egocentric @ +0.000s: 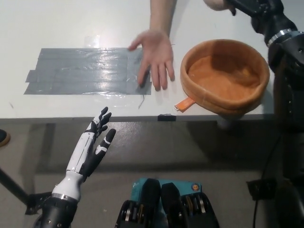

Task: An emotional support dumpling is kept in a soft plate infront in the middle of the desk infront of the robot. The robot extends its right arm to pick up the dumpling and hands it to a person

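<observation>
The soft orange plate (189, 90) stands on the white desk at the right with nothing in it. My black right arm reaches up past it, and the right hand (243, 4) sits at the picture's top edge, mostly cut off. It is closed around a pale rounded shape, the dumpling (216, 4), of which only the lower edge shows. A person's hand (156, 57) lies open on the desk, palm up, left of the plate and below the dumpling. My white left hand (95, 142) rests open at the lower left, in front of the desk.
A large patch of grey tape (80, 71) covers the desk's left half, and the person's fingers overlap its right end. An orange tag (184, 103) sticks out from the plate near the desk's front edge (164, 117).
</observation>
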